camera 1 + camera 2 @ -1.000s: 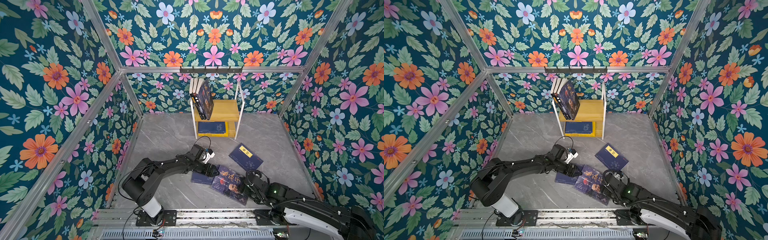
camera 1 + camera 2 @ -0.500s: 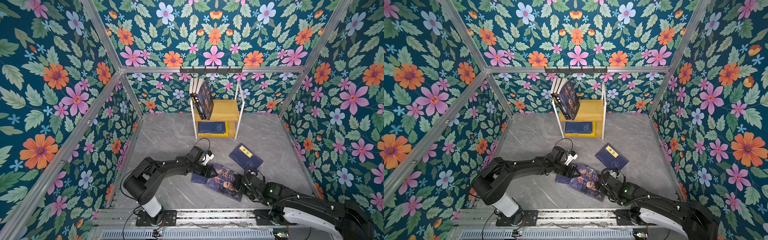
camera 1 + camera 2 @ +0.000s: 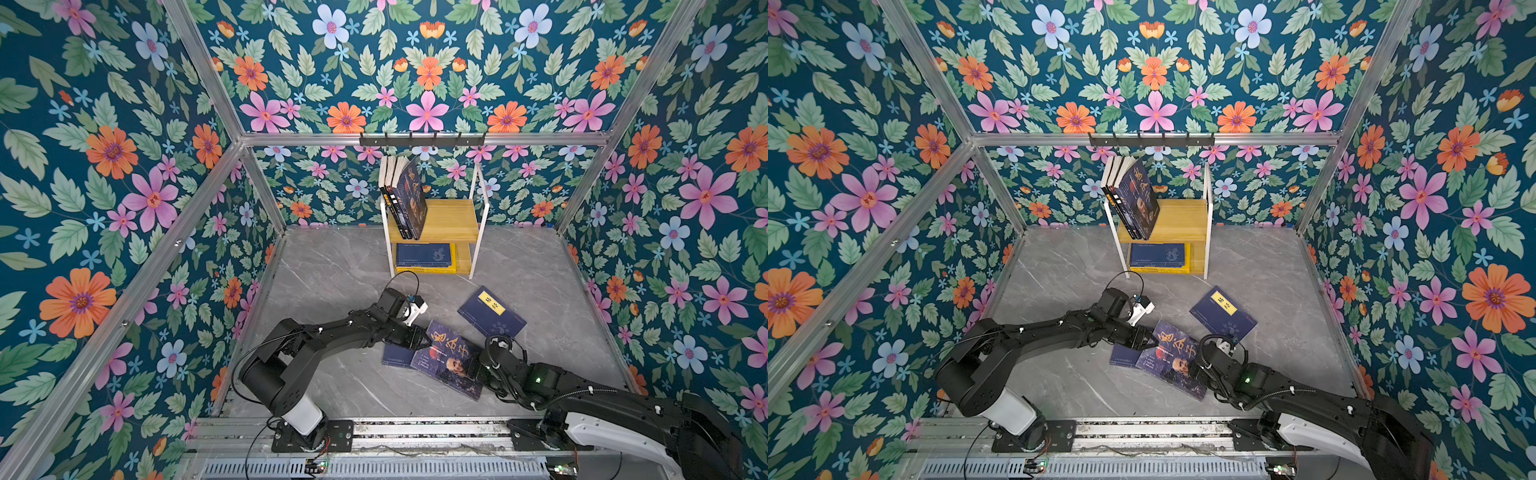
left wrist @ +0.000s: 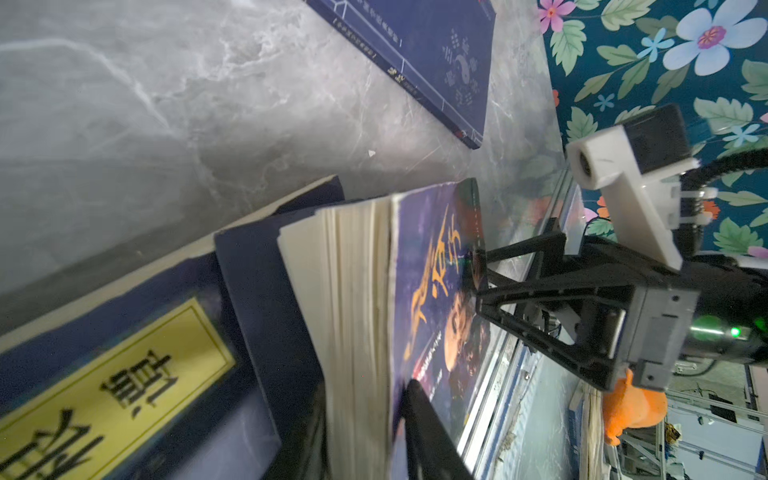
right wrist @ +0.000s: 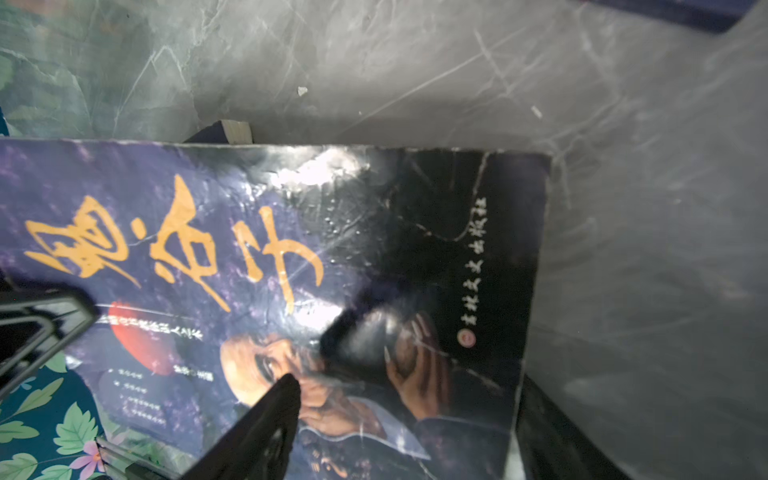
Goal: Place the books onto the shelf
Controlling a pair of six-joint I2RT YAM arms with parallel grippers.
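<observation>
A dark book [image 3: 451, 357] [image 3: 1177, 357] with orange characters lies on the floor, partly over a navy book [image 3: 397, 357] [image 4: 124, 374] with a yellow label. My left gripper [image 3: 419, 338] [image 4: 363, 399] is shut on the dark book's page edge [image 4: 353, 311], one finger on each side. My right gripper [image 3: 482, 365] [image 5: 411, 388] stands open at the opposite end, one finger over the cover [image 5: 291, 249] and the other past the book's edge. Another navy book [image 3: 492, 311] lies to the right. The shelf [image 3: 453, 220] [image 3: 1183, 220] at the back holds leaning books [image 3: 409, 199] above and flat books [image 3: 424, 254] below.
A black hook rail [image 3: 422, 139] runs along the back wall above the shelf. Floral walls close in the grey marble floor [image 3: 332, 270] on three sides. A metal rail [image 3: 415, 430] with both arm bases runs along the front edge.
My left gripper has closed from wide open onto the dark book's edge. The right arm has pushed leftward, and the dark book has slid left with it.
</observation>
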